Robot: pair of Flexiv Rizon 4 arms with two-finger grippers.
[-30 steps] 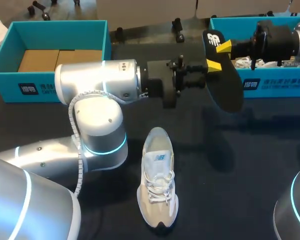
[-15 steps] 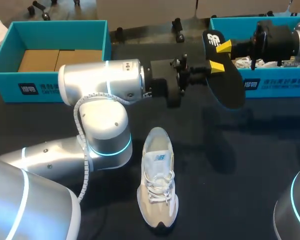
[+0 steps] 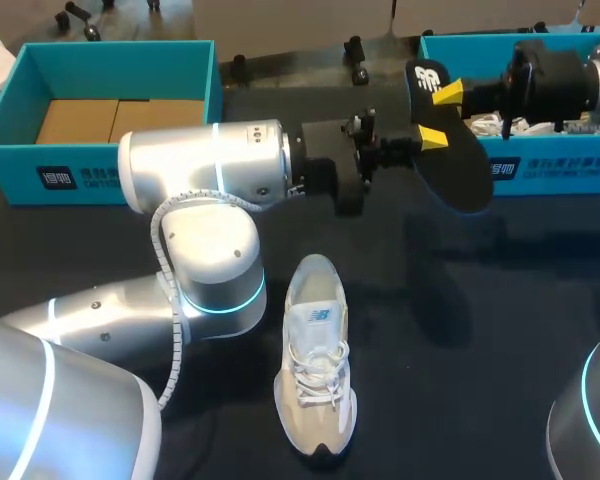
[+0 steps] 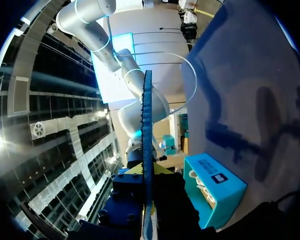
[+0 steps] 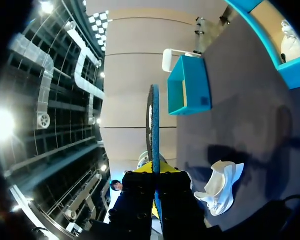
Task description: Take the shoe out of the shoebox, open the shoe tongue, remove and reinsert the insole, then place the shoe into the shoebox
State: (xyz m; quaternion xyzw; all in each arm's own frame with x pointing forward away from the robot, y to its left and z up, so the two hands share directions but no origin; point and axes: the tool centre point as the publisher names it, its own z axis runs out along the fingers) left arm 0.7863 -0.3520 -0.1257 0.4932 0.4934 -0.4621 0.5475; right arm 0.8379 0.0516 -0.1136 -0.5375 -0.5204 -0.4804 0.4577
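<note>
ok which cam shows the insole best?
Head view: the insole shows its broad dark face, held up in front of the box. Left wrist has the insole edge-on, just a thin blue line; right wrist sees the insole the same way.

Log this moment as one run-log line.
stage: insole out of shoe | left fingers: shut on insole | right fingers: shut on insole | shoe: on table, not boxed
</note>
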